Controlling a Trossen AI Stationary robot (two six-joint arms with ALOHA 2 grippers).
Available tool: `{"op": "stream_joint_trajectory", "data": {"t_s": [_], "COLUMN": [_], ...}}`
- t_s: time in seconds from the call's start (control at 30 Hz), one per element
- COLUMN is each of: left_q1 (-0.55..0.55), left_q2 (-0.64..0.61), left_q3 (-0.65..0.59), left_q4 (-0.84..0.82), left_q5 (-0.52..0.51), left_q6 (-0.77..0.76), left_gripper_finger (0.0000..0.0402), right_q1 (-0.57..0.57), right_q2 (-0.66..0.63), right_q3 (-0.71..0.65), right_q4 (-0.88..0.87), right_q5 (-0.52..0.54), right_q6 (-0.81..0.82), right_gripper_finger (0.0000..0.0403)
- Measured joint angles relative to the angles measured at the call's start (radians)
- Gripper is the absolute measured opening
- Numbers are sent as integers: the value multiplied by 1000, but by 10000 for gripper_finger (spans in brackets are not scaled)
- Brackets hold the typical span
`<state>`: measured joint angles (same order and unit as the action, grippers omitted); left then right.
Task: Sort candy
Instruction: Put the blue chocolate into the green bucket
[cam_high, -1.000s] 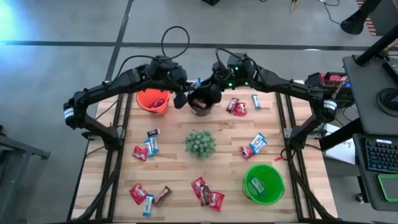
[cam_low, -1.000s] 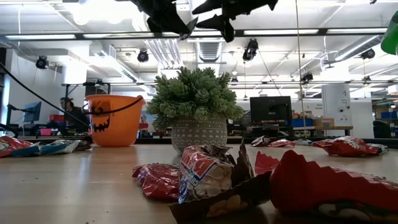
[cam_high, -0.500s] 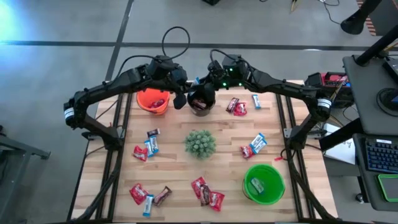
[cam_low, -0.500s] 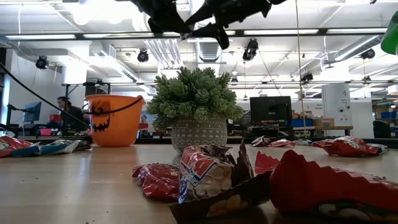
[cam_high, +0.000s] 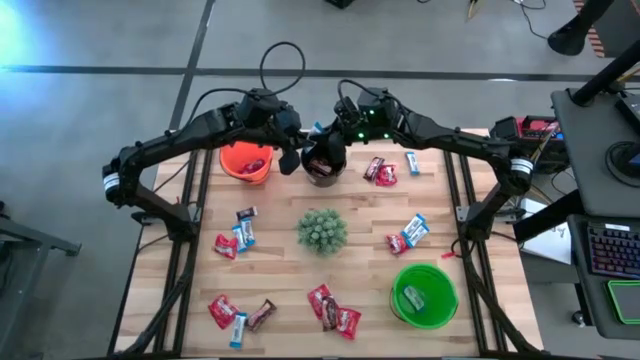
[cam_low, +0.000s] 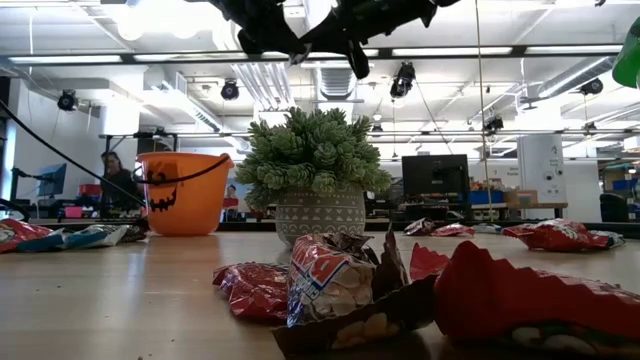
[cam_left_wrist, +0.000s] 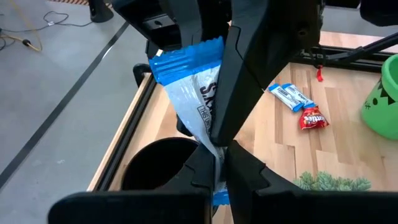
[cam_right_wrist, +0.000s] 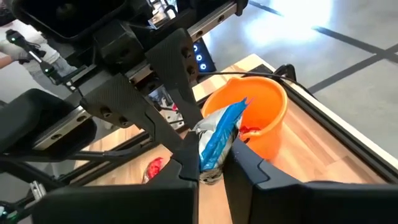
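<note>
We see both claws meeting at the far edge of the bench (cam_high: 370, 215), above the black bucket (cam_high: 323, 160), and one blue and white candy (cam_left_wrist: 194, 93) is caught between them. The left claw (cam_left_wrist: 216, 163) is clamped together on the lower end of that wrapper; the sweet stands upright out of its fingertips, its blue crimped end farthest from the claw. The right claw (cam_right_wrist: 210, 163) is pressed together on the same candy from the opposite side, its dark fingers crossing just over the left claw's tips. In the low view the two claws touch tip to tip high above the plant (cam_low: 312, 150).

Directly below the left claw lies the dark mouth of the black bucket. Just past the right claw stands the orange bucket (cam_right_wrist: 255, 113), with a red wrapper showing inside it. Beyond the left claw, across the bench, lie a blue and white sweet (cam_left_wrist: 291, 96) and a red sweet (cam_left_wrist: 312, 116) touching each other, then the rim of the green bucket (cam_left_wrist: 380, 102).

From above, the rest of the candy is spread well away from both claws: a red and blue group (cam_high: 382, 170) just beside the black bucket, a cluster (cam_high: 408, 232) beyond the plant, another (cam_high: 235, 235) on the left arm's side, and two groups (cam_high: 333, 308) at the bench edge farthest from the claws.
</note>
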<state>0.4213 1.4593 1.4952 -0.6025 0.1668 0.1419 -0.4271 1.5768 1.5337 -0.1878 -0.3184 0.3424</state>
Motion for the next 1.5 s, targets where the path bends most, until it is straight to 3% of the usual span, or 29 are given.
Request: {"op": "stream_joint_trajectory", "data": {"t_s": [0.2, 0.4, 0.73, 1.13, 1.5], "left_q1": [-2, -2, -2, -3, -3], "left_q2": [0, -9, -9, -15, -80], "left_q3": [0, 8, 82, 82, 81], "left_q4": [-25, -79, -322, -600, -775], "left_q5": [11, 32, 25, 25, 27], "left_q6": [-14, -19, 47, 104, 104], "left_gripper_finger": [10, 63, 141, 143, 142], "right_q1": [2, -4, 0, 91, 360], "right_q2": [-18, -65, -156, -246, -285], "right_q3": [0, -1, -1, -1, -3], "right_q4": [-59, -128, -432, -787, -1007], "right_q5": [-9, 15, 12, 64, 233], "right_q6": [0, -14, -28, 79, 340], "right_gripper_finger": [23, 21, 20, 20, 20]}}
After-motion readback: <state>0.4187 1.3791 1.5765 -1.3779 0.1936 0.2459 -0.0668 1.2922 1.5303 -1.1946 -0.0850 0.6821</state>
